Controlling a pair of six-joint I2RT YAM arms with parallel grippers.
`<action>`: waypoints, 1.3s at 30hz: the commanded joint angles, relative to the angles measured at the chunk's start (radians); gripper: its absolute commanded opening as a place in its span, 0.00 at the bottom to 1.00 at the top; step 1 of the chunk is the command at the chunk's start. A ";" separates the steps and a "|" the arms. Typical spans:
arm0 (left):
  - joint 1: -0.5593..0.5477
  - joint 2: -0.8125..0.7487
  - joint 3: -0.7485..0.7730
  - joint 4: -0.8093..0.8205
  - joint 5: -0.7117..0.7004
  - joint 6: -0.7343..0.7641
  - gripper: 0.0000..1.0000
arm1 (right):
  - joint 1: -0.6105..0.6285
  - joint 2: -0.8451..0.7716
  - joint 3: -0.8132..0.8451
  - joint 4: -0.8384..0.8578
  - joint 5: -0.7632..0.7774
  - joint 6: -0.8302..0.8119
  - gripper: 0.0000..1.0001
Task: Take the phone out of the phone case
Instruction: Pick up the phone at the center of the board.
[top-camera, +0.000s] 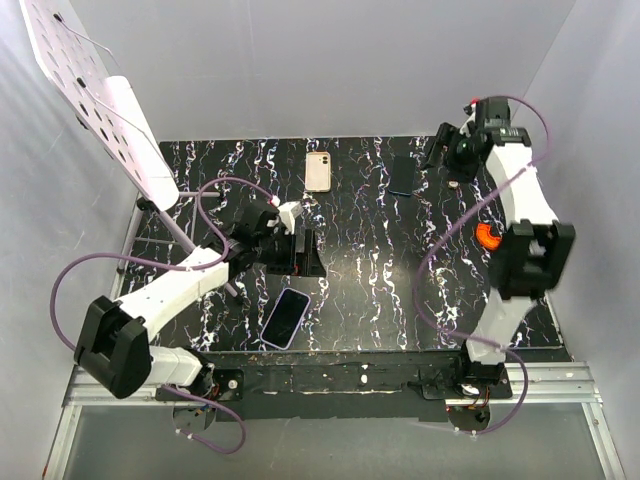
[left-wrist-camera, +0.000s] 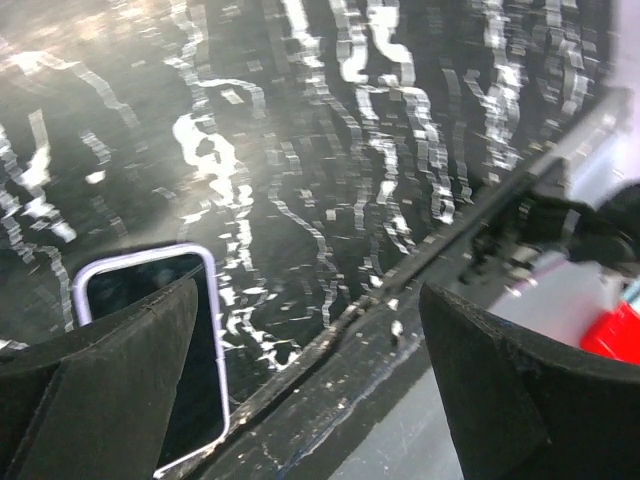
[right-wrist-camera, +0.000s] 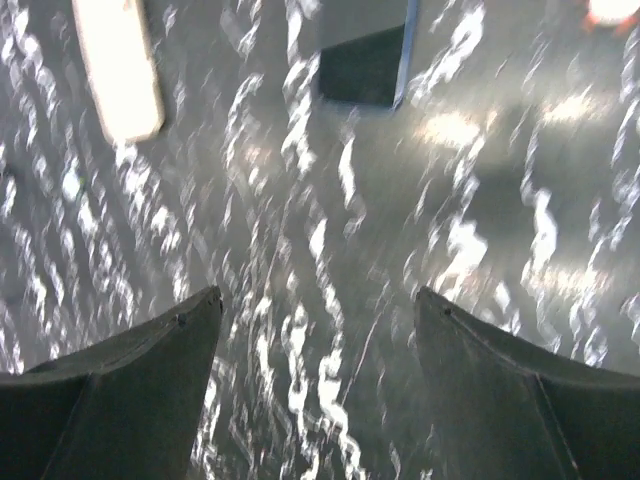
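The purple-cased phone (top-camera: 285, 318) lies flat, screen up, at the bottom middle of the top view, near the table's (top-camera: 380, 280) front edge. The L gripper (left-wrist-camera: 308, 298) is just up from it in the pic, fingers wide apart, holding nothing. The R gripper (right-wrist-camera: 318, 295), top right, is spread wide too & empty. A tan phone (top-camera: 318, 171) & a dark flat thing (top-camera: 402, 175) lie up top.
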 joint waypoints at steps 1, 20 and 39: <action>-0.030 0.022 0.034 -0.154 -0.266 -0.005 0.96 | 0.131 -0.348 -0.361 0.219 -0.083 0.092 0.83; -0.277 0.059 -0.139 -0.197 -0.563 0.000 0.98 | 0.310 -0.961 -0.863 0.412 -0.247 0.261 0.84; -0.269 0.221 -0.102 -0.194 -0.460 0.081 0.98 | 0.310 -0.996 -0.891 0.426 -0.248 0.265 0.82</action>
